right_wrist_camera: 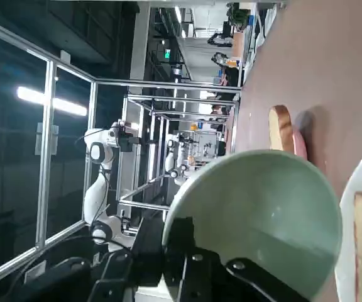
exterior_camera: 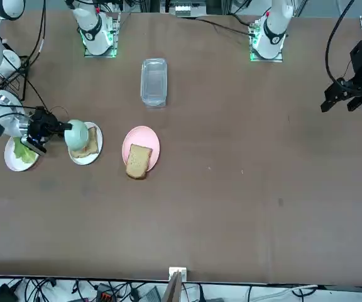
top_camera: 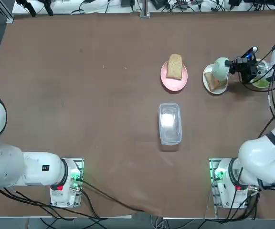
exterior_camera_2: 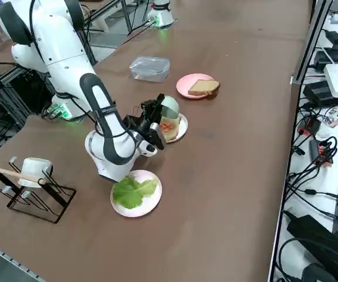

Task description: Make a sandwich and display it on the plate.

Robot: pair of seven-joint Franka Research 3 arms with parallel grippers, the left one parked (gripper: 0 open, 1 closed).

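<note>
On the white plate (exterior_camera_2: 183, 127) I have a toast slice (exterior_camera_2: 170, 130) topped with orange carrot bits (exterior_camera_2: 166, 126), near the pink plate (exterior_camera_2: 186, 83) with its own toast slice. Above it, my right gripper (right_wrist_camera: 181, 251) has its fingers closed on the rim of the tipped pale-green bowl (right_wrist_camera: 263, 214). On the table (exterior_camera_2: 227, 194), another white plate (exterior_camera_2: 151, 202) holds green lettuce (exterior_camera_2: 132, 191).
</note>
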